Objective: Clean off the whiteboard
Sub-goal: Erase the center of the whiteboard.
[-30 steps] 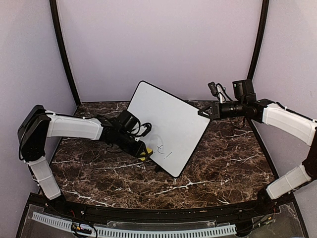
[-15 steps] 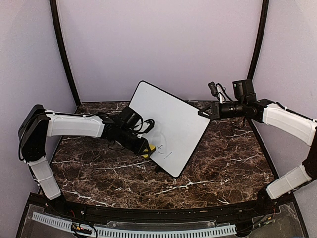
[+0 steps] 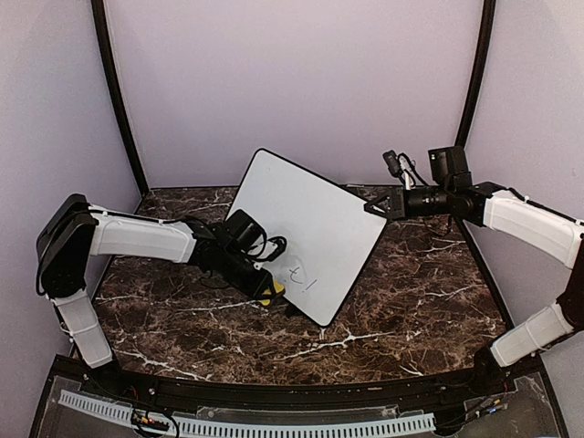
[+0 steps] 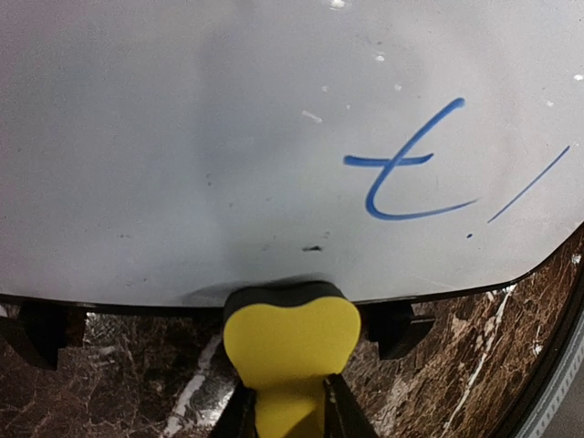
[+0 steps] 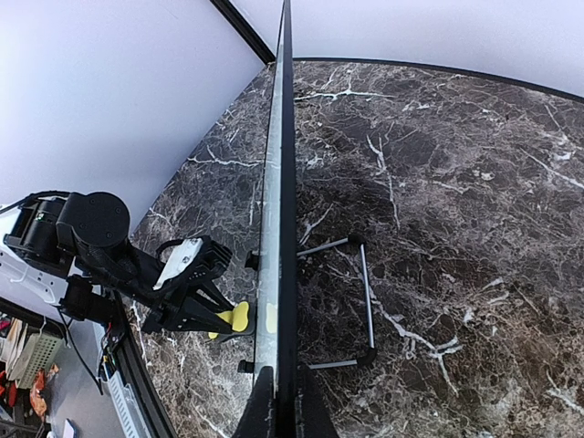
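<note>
1. Left gripper [image 3: 266, 290] clamped yellow eraser [image 4: 290, 339] at lower edge of whiteboard [image 3: 315, 219]; right gripper [image 3: 374, 208] pinched shut on its right corner.
2. We judged it mostly wiped: it stood propped on table [image 3: 411, 301], blue marks [image 4: 411, 173] remained.

— How does your whiteboard [image 3: 310, 224] stand?
— You find it propped tilted on its wire stand [image 5: 351, 301], mid-table [image 3: 411, 301]. Glossy white, thin black frame, rounded corners.
— Surface condition?
— Blue marks [image 4: 406, 178] show near your lower edge; the rest reads clean.
</note>
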Action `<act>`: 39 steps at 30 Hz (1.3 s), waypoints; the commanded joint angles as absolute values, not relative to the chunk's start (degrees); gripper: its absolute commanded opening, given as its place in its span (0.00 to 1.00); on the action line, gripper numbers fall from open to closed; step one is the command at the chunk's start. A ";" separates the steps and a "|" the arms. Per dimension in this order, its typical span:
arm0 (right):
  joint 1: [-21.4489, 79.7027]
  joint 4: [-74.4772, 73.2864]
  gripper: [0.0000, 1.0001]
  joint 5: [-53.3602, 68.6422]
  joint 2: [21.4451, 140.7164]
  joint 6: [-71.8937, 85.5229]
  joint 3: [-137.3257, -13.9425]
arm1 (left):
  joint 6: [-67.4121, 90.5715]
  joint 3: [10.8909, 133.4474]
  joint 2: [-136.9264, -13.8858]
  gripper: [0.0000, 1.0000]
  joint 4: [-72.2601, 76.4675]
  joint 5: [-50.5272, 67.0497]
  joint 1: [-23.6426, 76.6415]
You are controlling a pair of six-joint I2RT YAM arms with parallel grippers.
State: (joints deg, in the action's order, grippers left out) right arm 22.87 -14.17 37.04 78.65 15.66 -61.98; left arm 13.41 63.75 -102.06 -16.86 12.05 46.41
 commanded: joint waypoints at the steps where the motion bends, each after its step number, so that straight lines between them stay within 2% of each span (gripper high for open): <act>1: 25.00 -14.80 0.00 39.68 79.41 9.36 -61.74 | 11.65 68.63 -103.49 0.00 -15.40 7.85 46.24; 13: 25.03 -14.82 0.00 39.84 79.54 9.34 -62.01 | 8.36 80.26 -106.08 0.00 -15.32 9.29 46.23; 17: 25.05 -14.77 0.00 39.81 79.53 9.23 -61.91 | 8.92 79.34 -105.94 0.00 -16.00 9.95 46.27; 28: 25.05 -14.41 0.00 39.98 80.08 9.23 -61.76 | 9.82 65.23 -102.11 0.00 -16.64 11.55 46.31; 39: 25.04 -14.89 0.00 39.64 79.46 9.32 -61.87 | 7.73 73.88 -104.16 0.00 -15.42 11.96 46.32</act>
